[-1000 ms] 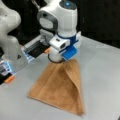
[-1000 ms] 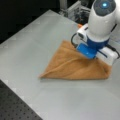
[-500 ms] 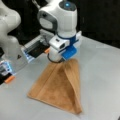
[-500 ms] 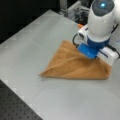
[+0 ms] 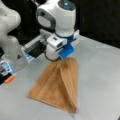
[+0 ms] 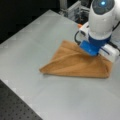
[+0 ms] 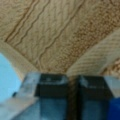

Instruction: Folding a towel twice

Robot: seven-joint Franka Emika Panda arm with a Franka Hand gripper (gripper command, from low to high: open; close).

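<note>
Robot jaws (image 7: 72, 87) pinched a tan towel (image 5: 58, 86) by its raised corner.
Soft, light terry draped from the jaws onto the grey bench (image 6: 37, 45); an edge or corner seemed the best hold.

White arm (image 5: 56, 15), blue wrist trim

A pale grey surface (image 5: 100, 82) fills both front views. The towel (image 5: 58, 86), tan and folded into a rough triangle, lies on it at mid-frame. In a front view a dark perforated board (image 6: 17, 107) borders its lower left.
</note>
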